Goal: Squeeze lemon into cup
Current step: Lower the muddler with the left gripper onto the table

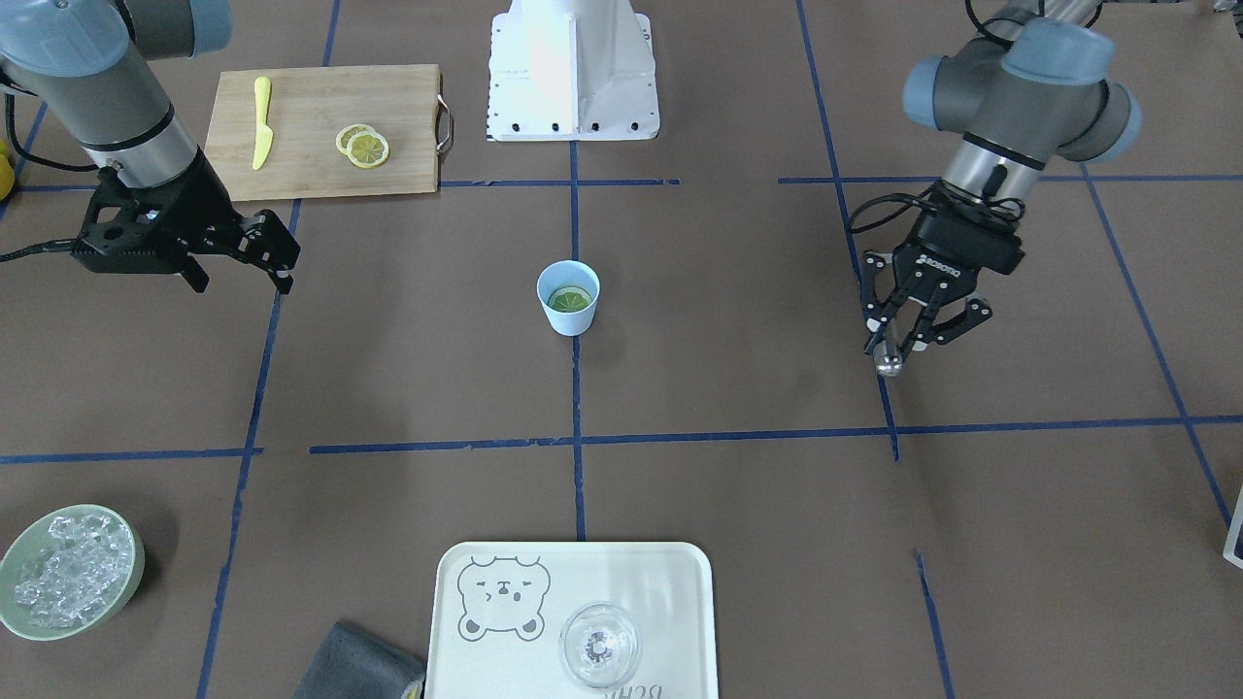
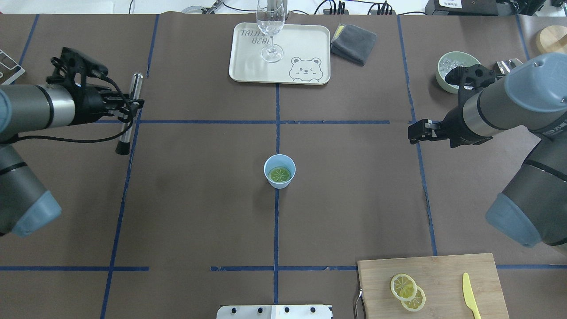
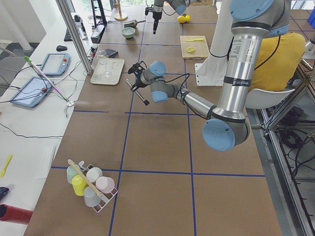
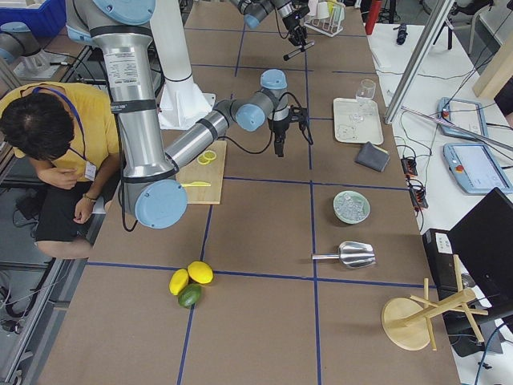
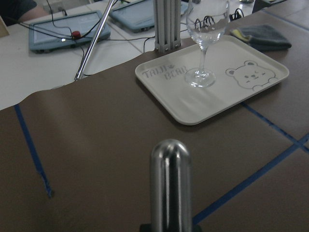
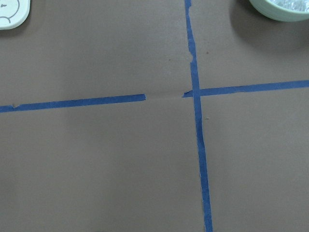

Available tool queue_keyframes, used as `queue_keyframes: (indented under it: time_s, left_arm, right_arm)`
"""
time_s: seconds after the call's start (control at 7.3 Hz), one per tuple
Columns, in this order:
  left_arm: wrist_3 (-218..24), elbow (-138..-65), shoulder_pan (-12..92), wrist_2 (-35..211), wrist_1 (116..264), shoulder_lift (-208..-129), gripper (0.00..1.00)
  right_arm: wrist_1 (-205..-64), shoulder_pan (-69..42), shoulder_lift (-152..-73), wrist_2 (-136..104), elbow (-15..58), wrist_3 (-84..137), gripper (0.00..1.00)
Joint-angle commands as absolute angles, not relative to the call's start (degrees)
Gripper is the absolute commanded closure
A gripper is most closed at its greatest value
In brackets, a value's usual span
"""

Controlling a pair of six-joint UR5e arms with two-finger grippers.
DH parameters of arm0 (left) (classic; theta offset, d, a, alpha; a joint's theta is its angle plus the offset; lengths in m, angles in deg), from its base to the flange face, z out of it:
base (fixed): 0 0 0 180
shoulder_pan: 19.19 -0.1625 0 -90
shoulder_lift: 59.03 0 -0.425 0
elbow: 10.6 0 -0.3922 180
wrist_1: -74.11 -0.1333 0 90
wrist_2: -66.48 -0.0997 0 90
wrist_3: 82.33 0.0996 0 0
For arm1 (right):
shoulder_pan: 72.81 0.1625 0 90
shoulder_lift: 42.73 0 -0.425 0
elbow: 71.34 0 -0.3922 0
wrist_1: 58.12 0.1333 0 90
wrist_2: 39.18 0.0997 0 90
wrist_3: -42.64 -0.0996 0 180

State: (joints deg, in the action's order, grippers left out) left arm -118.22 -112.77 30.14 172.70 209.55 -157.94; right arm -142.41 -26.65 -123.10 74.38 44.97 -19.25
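The light-blue cup (image 1: 568, 316) (image 2: 279, 181) stands upright at the middle of the table on a blue tape line. One lemon slice (image 1: 569, 299) (image 2: 280, 174) lies flat inside it. Two more slices (image 1: 362, 146) (image 2: 407, 292) lie overlapping on the wooden cutting board. My left gripper (image 1: 908, 345) (image 2: 129, 106) is shut on a metal rod (image 1: 887, 365) (image 2: 127, 116) (image 5: 170, 183), well off to the cup's side. My right gripper (image 1: 243, 282) (image 2: 416, 131) is open and empty, well above the table on the cup's other side, near the board.
The cutting board (image 1: 320, 97) (image 2: 443, 270) also holds a yellow knife (image 1: 261, 136). A cream tray (image 1: 670, 582) (image 5: 251, 92) carries a clear glass (image 1: 599, 646) (image 5: 203, 43). There is a pale green bowl of ice (image 1: 12, 568) (image 6: 280, 9), a grey cloth (image 1: 359, 665) and the robot base (image 1: 573, 68).
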Motion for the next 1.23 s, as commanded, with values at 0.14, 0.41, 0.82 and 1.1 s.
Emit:
queue_keyframes:
  time_s: [0.14,0.41,0.82,1.1]
  left_arm:
    - [-119.6,-112.5,36.5,185.6,193.4,-148.7,1.00]
    - [-120.0,-112.2,36.1,185.6,177.8,-150.1,1.00]
    - [-119.1,-105.4,36.0,185.7,177.1,-154.7,1.00]
    - [-119.1,-104.1,35.9,185.7,176.4,-155.9,1.00]
  right_arm:
    - [-142.4,-26.2,-124.0,74.4,44.9,-18.2,0.00]
    - [-142.4,-24.9,-125.1,76.3,44.9,-16.8,0.00]
    - [-142.4,-24.6,-125.1,76.5,45.0,-16.7,0.00]
    - [-142.4,-24.6,-125.1,76.5,45.0,-16.7,0.00]
